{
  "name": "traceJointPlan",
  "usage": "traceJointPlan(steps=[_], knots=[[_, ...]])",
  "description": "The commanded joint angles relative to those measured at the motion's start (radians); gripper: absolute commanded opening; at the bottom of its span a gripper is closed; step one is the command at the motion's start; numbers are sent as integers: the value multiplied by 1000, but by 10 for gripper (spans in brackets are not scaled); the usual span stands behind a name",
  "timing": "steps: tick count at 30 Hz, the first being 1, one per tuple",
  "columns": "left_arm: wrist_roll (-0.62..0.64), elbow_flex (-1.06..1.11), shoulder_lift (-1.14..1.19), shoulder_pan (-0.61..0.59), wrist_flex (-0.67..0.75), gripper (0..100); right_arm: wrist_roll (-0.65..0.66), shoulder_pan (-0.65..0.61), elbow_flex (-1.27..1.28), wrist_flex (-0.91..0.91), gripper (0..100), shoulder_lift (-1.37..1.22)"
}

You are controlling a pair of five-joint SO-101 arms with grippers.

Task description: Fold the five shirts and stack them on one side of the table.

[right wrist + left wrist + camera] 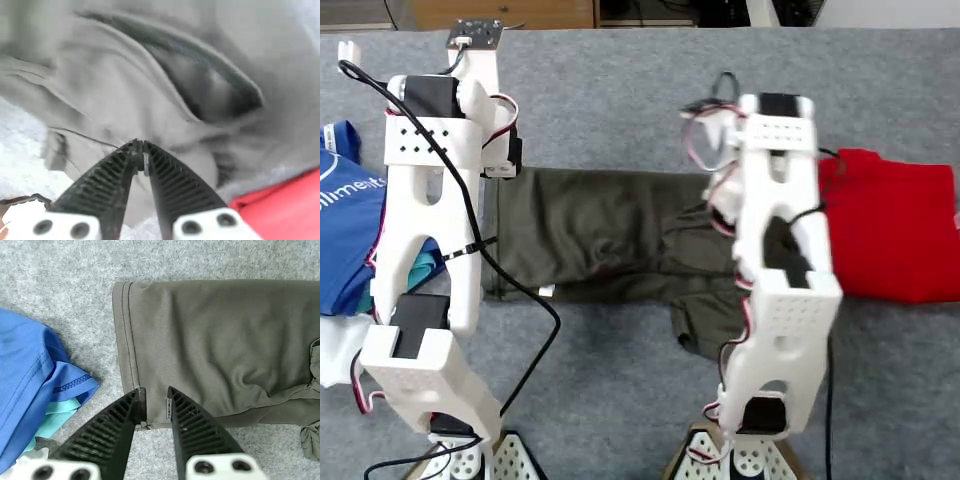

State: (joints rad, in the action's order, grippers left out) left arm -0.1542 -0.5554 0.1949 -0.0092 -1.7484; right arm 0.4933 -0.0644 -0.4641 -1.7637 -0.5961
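- Olive shirt (610,235) lies mid-table, part-folded, between the blue pile (345,230) and the red shirt (895,225).
- Left gripper (155,394) is parted over its hem corner, placed to pinch.
- Right gripper (143,146) is clenched, seemingly empty, over the olive shirt.

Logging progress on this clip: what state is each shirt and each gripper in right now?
olive shirt: spread on the table, partly folded, rumpled at one end.
red shirt: looks folded, lying flat.
blue shirt: unfolded, heaped over a teal shirt.
left gripper: open, at the olive shirt's hem.
right gripper: shut, over the olive shirt.
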Motion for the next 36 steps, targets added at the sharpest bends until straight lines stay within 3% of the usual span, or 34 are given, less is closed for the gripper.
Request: traceJointPlan(steps=[1,8,12,22,29,36], knots=[[-2,-14,-59,21,-8,82,3,-120,-45,5,3,21],[-5,-35,-59,11,-8,82,2,-182,-51,63,3,-134],[-5,-35,-59,-3,-9,82,2,-223,-45,-23,2,-186],[-2,-35,-59,-2,-8,82,9,-335,119,-23,2,-102],[-5,-35,-59,-2,-8,82,9,-263,117,-23,2,1],[-2,-35,-59,9,-8,82,3,-108,119,-2,2,97]])
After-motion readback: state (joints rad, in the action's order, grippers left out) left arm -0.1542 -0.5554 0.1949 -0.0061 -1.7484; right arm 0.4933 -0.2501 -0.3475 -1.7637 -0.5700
